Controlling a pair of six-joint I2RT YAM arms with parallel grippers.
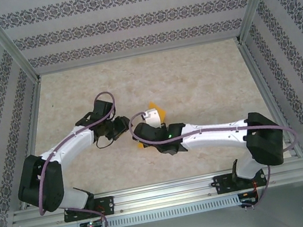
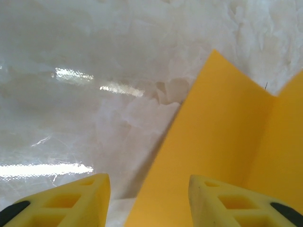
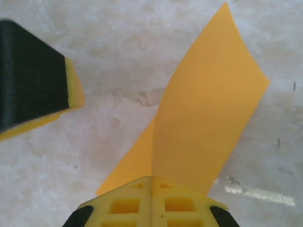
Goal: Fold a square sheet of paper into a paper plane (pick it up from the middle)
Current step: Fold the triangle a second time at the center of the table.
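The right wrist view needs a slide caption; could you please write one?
Right gripper shut on the creased orange-yellow sheet of paper, held over the pale marbled table.

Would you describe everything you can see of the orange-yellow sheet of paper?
The sheet of paper is thin, orange-yellow, creased into two flaps spreading in a V. The right gripper's fingers are shut on it where the flaps meet. The left gripper's open fingers sit at one flap's edge, over the marbled table.
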